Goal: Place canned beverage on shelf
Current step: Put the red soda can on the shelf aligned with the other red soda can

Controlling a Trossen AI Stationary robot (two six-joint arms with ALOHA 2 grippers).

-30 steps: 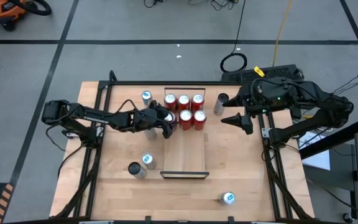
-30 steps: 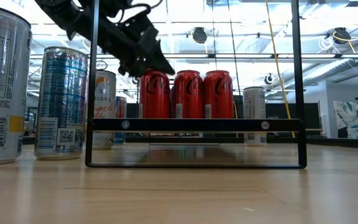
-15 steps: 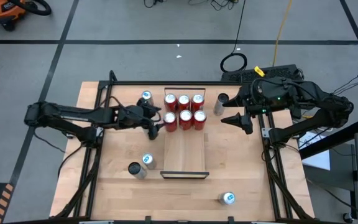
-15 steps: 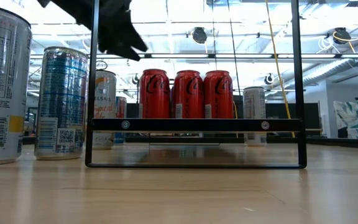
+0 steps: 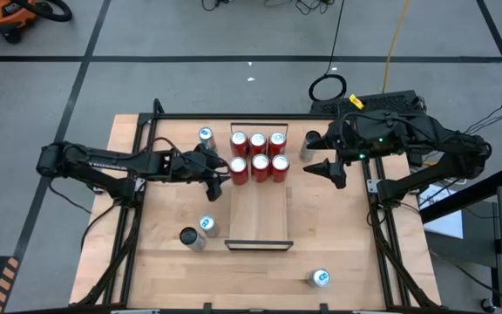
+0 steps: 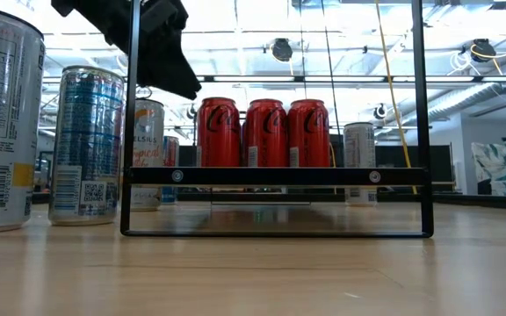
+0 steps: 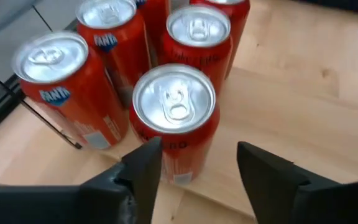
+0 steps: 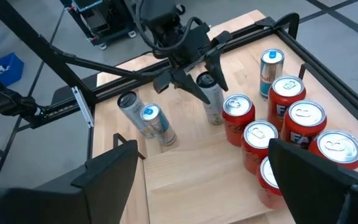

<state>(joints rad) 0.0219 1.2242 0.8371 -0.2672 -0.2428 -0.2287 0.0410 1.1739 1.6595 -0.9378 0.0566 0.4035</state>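
Observation:
Several red cans (image 5: 258, 155) stand upright in two rows on the far end of the light-wood shelf (image 5: 258, 214). My left gripper (image 5: 219, 174) hovers just left of the near-left red can (image 7: 174, 118), above its top and slanting down toward it. Its fingers are open with nothing between them and the can lies beyond their tips. In the low view this gripper (image 6: 174, 75) hangs above and left of the red cans (image 6: 264, 133). My right gripper (image 5: 325, 171) hovers open to the right of the cans, holding nothing.
A tall silver can (image 8: 211, 99) stands just left of the shelf, below my left gripper. Other loose cans stand at the far left (image 5: 205, 135), near left (image 5: 207, 225) (image 5: 190, 237), far right (image 5: 308, 144) and near right (image 5: 319, 278). Black rails (image 5: 138, 218) border the table.
My left gripper has drawn back from the near-left red can toward the table's left edge and has risen above the can tops. The red cans have stayed where they were.

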